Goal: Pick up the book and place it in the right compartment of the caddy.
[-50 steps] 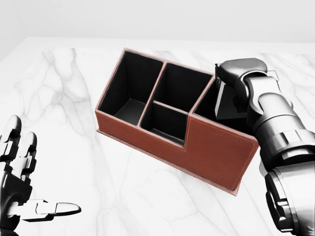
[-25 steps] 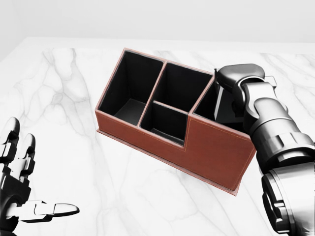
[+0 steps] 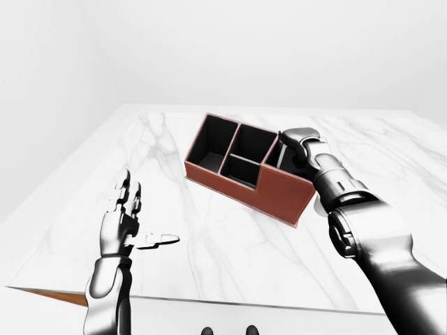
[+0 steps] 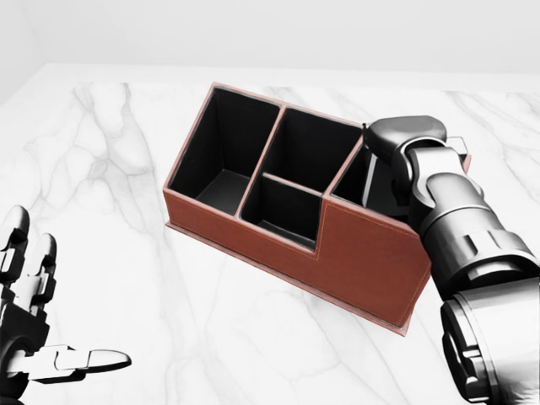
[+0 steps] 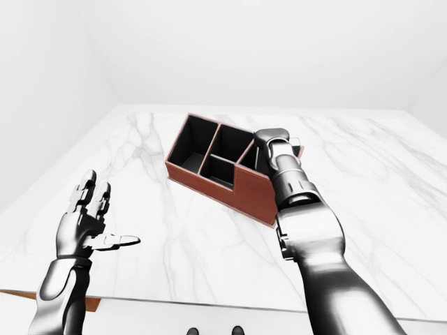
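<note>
The right robot hand [image 4: 396, 164] dips into the right compartment of the reddish-brown leather caddy [image 4: 371, 253] with black lining; its fingers are hidden behind the wrist, so I cannot tell whether they grip. The dark flat book [image 4: 378, 181] shows as a sliver just under the robot hand, upright inside that compartment. If released while leaning, it may tip against the divider, or withdrawing fingers could snag it and drag the caddy across the white marble counter [image 4: 126, 169]. The left robot hand [image 3: 124, 222] hovers spread, well apart.
</note>
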Motion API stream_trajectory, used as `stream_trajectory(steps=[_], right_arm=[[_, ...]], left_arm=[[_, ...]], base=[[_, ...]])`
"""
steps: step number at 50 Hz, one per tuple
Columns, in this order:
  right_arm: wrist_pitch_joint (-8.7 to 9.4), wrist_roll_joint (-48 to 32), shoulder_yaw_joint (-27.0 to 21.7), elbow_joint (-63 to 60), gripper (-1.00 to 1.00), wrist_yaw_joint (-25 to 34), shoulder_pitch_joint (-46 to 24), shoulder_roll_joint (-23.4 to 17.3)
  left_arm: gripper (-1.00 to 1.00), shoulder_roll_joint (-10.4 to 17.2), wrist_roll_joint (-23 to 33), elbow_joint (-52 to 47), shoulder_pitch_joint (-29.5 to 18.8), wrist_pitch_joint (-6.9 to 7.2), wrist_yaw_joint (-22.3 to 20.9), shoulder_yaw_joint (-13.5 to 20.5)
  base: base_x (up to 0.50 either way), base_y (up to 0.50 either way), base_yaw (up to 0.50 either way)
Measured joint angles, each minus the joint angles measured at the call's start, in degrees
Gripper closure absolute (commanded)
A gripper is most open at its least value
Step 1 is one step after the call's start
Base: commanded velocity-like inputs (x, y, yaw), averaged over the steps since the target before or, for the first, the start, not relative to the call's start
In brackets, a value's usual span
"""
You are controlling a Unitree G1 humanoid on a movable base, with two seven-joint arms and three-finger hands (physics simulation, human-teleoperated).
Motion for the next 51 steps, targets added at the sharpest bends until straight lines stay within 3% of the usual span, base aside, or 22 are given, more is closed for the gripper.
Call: stream_trajectory(steps=[13, 14, 15, 31, 51], right_arm=[[0.41, -0.3, -0.2, 0.4, 1.00, -0.3, 0.5, 0.6], [0.46, -0.4, -0.2, 0.4, -0.33, -0.4, 0.5, 0.6], [0.53, -0.4, -0.1, 0.3, -1.00, -0.6, 0.5, 0.6], [0.89, -0.7, 0.8, -1.0, -1.00, -2.4, -1.3, -0.1], [0.00, 0.4, 0.9, -2.4, -1.00, -1.2, -5.3, -1.3]], left_arm=[[-1.00, 0.3, -0.3, 0.9, -0.3, -0.40, 0.0, 0.5], [-1.00, 0.3, -0.3, 1.0, -0.3, -0.44, 0.1, 0.5], [-1.00, 0.3, -0.3, 1.1, -0.3, -0.48, 0.1, 0.5], [-1.00, 0.4, -0.4, 1.3, -0.4, -0.56, 0.2, 0.4], [-1.00, 0.4, -0.4, -0.5, -0.2, 0.64, 0.2, 0.6]], base=[[0.00, 0.00, 0.00], [0.00, 0.00, 0.00], [0.00, 0.00, 0.00], [0.00, 0.00, 0.00], [0.00, 0.00, 0.00]])
